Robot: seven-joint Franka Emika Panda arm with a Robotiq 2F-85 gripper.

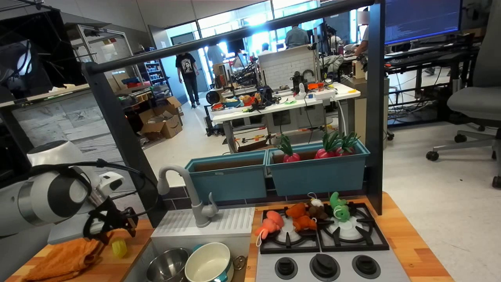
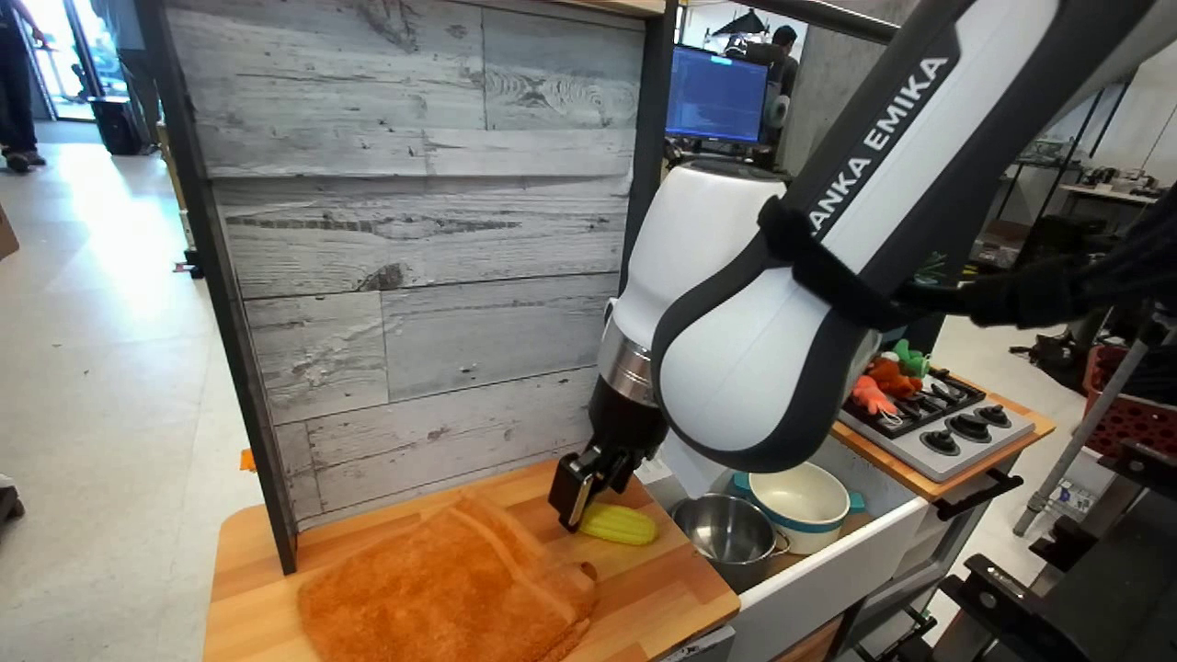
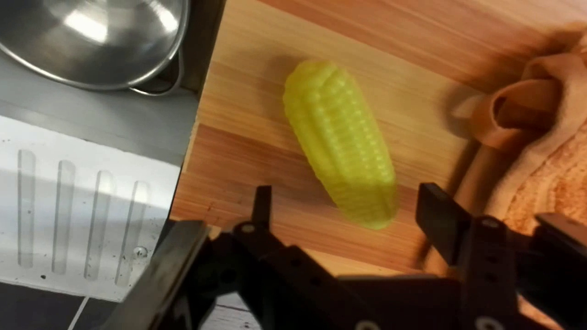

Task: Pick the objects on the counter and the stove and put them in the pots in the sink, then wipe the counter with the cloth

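In the wrist view a yellow toy corn (image 3: pixel 341 142) lies on the wooden counter (image 3: pixel 247 160). My gripper (image 3: pixel 346 188) stands open there, a finger on either side of the corn's near end, with gaps on both sides. The orange cloth (image 2: pixel 432 588) is spread on the counter beside the corn (image 2: pixel 621 524). In an exterior view, coral (image 1: pixel 270 224), orange (image 1: pixel 299 217), brown (image 1: pixel 318 211) and green (image 1: pixel 339 207) soft toys rest on the stove (image 1: pixel 303 260). The sink (image 1: pixel 243 239) holds a metal pot (image 1: pixel 167 264) and a cream pot (image 1: pixel 209 260); both look empty.
A grey faucet (image 1: pixel 195 196) rises behind the sink. Teal troughs (image 1: pixel 229 184) hang at the back, one with several red radishes. A grey plank wall (image 2: pixel 432 276) stands close behind the counter. Dark frame posts (image 1: pixel 117 137) flank the work area.
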